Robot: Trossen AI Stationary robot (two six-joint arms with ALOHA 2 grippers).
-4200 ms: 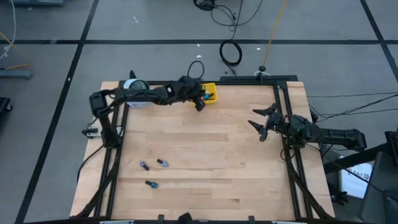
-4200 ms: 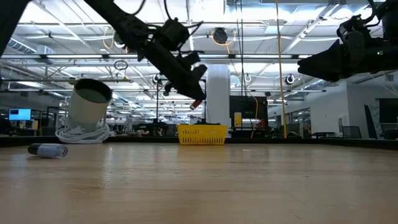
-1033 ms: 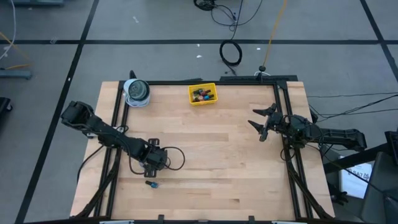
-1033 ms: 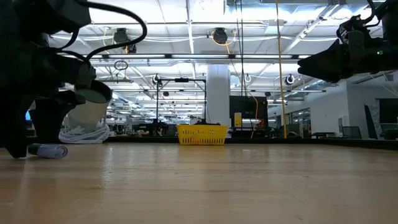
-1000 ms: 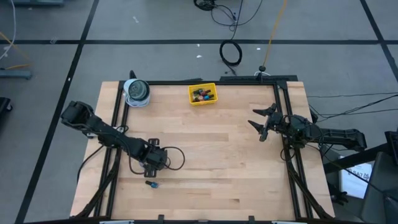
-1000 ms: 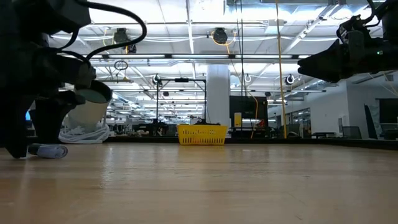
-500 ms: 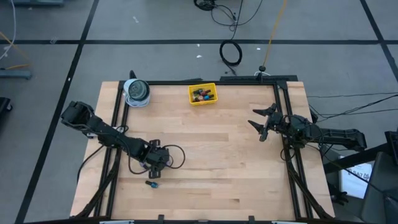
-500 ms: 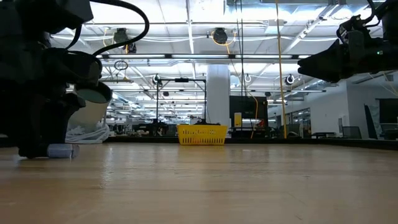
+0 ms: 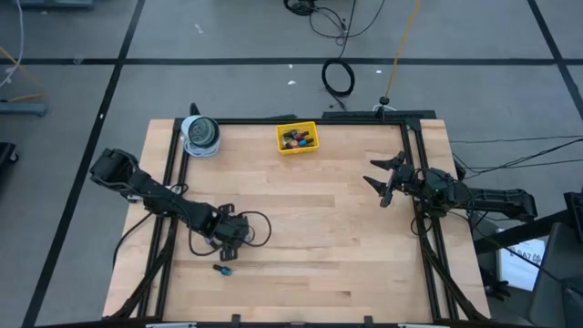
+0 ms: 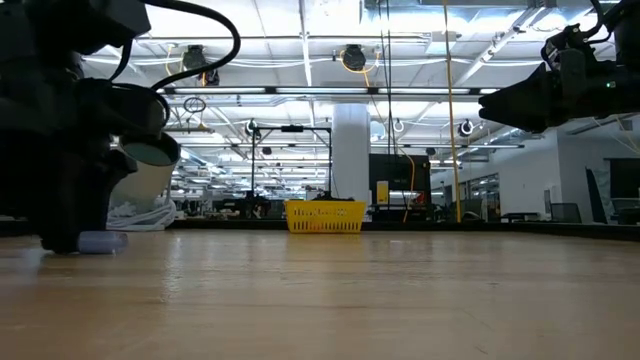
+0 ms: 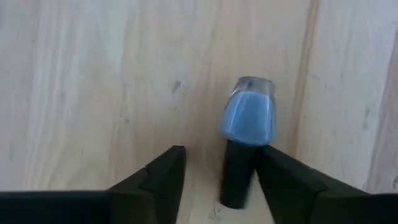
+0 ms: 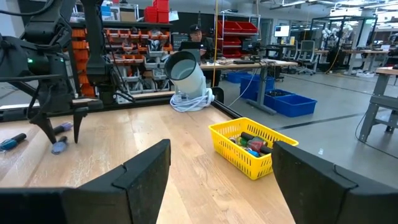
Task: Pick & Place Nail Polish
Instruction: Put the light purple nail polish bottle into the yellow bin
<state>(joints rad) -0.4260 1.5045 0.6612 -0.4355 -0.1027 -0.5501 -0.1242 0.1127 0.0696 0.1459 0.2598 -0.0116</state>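
A small nail polish bottle (image 11: 249, 121) with a blue body and a dark cap lies flat on the wooden table. My left gripper (image 11: 221, 155) points down over it near the table's left front (image 9: 228, 239). It is open, with one finger on each side of the bottle. Another nail polish bottle (image 9: 221, 270) lies nearer the front edge. The yellow tray (image 9: 297, 138) at the far edge holds several bottles. My right gripper (image 9: 381, 185) waits open at the table's right side, above the wood. My left gripper has one finger (image 11: 280, 180) right beside the bottle's dark cap (image 11: 238, 180); I cannot tell whether it touches. The other finger (image 11: 161, 180) stands apart from the bottle. The fingers come from above and lie along the lying bottle's sides.
A grey-white hollow cylinder (image 9: 199, 134) stands on the far left corner. Black frame rails run along the table's left and right edges (image 9: 417, 228). Bare wood lies between the left gripper and the tray. A person (image 12: 196, 34) sits far behind the table.
My left gripper has turned and moved down from near the tray to the table's left front. In the low view, the bottle beside its fingers has shifted a little toward the table's right.
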